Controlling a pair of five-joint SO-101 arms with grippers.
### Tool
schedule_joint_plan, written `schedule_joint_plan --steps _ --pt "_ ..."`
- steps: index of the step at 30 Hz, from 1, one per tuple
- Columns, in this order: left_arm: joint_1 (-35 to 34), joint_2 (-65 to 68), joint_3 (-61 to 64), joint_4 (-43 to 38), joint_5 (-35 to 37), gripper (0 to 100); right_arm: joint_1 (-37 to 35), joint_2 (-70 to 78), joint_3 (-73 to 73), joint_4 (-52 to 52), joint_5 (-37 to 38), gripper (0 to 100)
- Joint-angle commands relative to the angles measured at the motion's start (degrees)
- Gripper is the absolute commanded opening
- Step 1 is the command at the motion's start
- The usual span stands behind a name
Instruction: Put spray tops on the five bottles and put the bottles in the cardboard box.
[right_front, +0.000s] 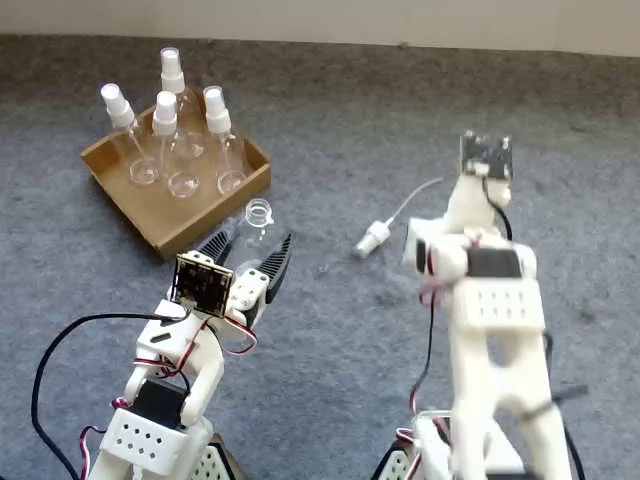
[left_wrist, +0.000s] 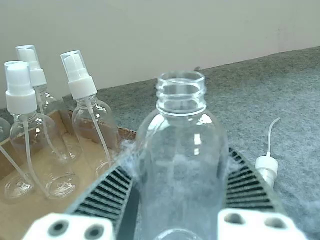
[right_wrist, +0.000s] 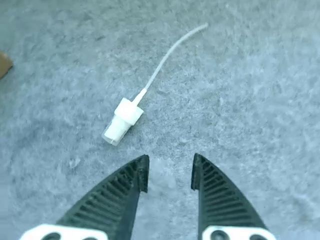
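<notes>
Nearest the left wrist camera, the left gripper has its ribbed fingers pressed against both sides of the uncapped bottle, a clear, round-shouldered bottle held upright with its threaded neck open. The bottle's base is cut off at the frame edge, so whether it stands on the surface or hangs above it cannot be told. From above, the same bottle lies just beside the near corner of the cardboard box; its clear body is hard to make out against the grey, and only the neck rim reads plainly. The right gripper is narrowly parted and holds nothing, its tips a little short of the loose spray top, which lies on its side on the grey carpet-like cover between the two arms, its thin dip tube curving away. Farther off, four capped bottles stand upright together inside the box, their tubes visible through the clear walls. A pale wall closes the background.
</notes>
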Motion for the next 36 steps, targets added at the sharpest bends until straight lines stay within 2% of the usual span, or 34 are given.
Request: schedule_joint_plan --steps 1,4,10,16,27,36 --pt "-0.6 -1.0 1.5 -1.6 0.4 6 -1.6 11.1 -10.2 -1.5 -13.8 13.9" --pt "-0.6 -1.0 1.5 -1.6 0.4 6 -3.9 20.3 -15.3 -1.5 -21.7 13.9" --pt "-0.6 -1.0 1.5 -1.6 0.4 6 -9.6 34.5 -25.3 -1.6 -25.8 13.9" --pt "-0.6 -1.0 1.5 -1.6 0.4 6 -11.6 43.6 -33.8 -1.6 -31.6 13.9" --pt "-0.6 -1.0 1.5 -1.6 0.4 6 -11.2 56.3 -40.4 -1.4 -31.6 13.9" --pt "-0.6 -1.0 1.5 -1.6 0.4 6 -10.4 56.8 -40.3 -1.1 -31.5 13.4"
